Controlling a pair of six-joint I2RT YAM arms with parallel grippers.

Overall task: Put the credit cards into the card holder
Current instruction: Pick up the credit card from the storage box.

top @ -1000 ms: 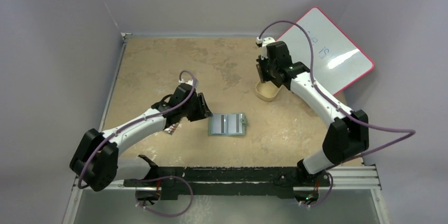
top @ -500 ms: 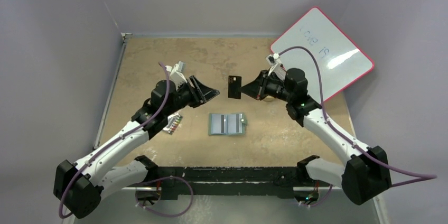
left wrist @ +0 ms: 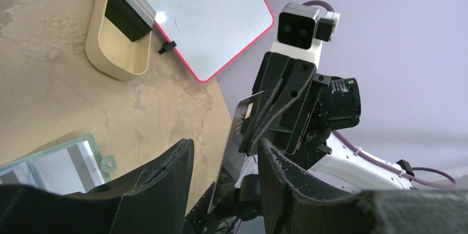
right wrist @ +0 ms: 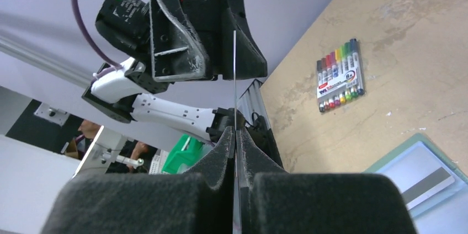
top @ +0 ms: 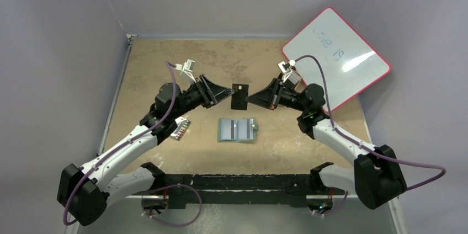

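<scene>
While the right gripper (top: 249, 100) is clenched on one edge of a dark credit card (top: 240, 96) and holds it upright in the air over the table, the left gripper (top: 227, 95) faces it with its jaws spread. The card's free edge stands in the gap between them. From where I stand, this looks like a hand-over in mid-air.

The card holder (top: 238, 130) lies open and flat on the table just below the pair. More cards (left wrist: 129, 10) stand in the tan tray (left wrist: 94, 46) beside the whiteboard (top: 336, 57). A pack of markers (top: 181, 129) lies to the left of the holder.

To do this well, I'd say the left gripper should come a little further on. Its pads then cover a good part of the card, square to its face. It should close firmly before the right one lets go. With any skew, the thin card may twist or drop.
</scene>
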